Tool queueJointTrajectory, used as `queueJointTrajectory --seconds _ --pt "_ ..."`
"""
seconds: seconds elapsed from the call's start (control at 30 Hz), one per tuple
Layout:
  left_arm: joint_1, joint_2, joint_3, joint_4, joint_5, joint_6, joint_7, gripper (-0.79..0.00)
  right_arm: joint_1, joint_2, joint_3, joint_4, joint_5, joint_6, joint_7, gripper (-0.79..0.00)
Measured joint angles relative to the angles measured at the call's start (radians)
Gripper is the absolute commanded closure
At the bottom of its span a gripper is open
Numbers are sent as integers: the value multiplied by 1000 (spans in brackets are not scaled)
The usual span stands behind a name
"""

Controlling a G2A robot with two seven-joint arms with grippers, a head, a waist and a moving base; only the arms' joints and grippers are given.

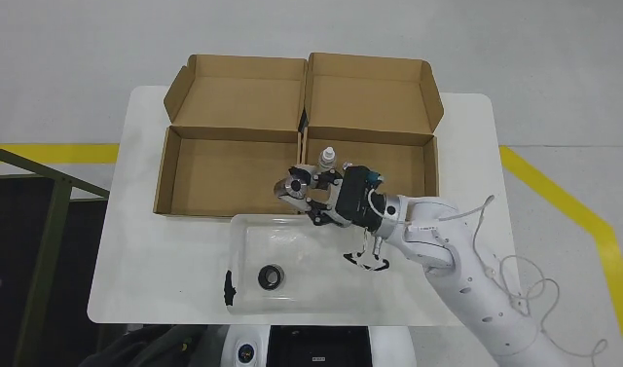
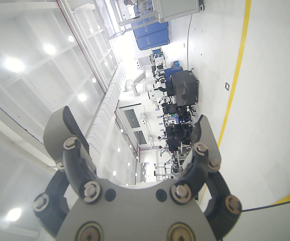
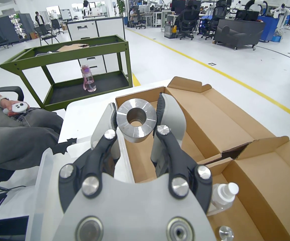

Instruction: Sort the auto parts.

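Over the near edge of the left cardboard box (image 1: 224, 177), close to the wall it shares with the right cardboard box (image 1: 399, 167), the right gripper (image 3: 136, 106) is hanging with its jaws clamping a thick metal ring (image 3: 145, 129) across the outer curved wall. The bored face is turning up toward the wrist. From where I am standing the ring is looking like solid machined metal: heavy for its size, fully stiff, not fragile, but smooth enough that it may be sliding or twisting between the pads if the grip is eased. Taking it across the outside wall, as now, is seeming the sound hold. I am seeing no stamp, label or writing on the ring, and none that I can read on either box. A second, darker ring (image 1: 271, 276) is lying in the clear bin (image 1: 292, 219) on the table (image 1: 146, 270), and a small white bottle (image 3: 222, 195) is sitting in the right box. The left gripper (image 2: 134, 124) is pointing up into the room, jaws apart and holding nothing.
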Motion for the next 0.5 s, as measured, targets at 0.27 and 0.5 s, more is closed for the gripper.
queueJointTrajectory --seconds 0.27,0.5 --pt "0 0 0 0 0 0 0 -785 -12 -4 25 5 37 62 -23 0" --pt "0 0 0 0 0 0 0 -785 19 -15 12 43 57 96 -38 0"
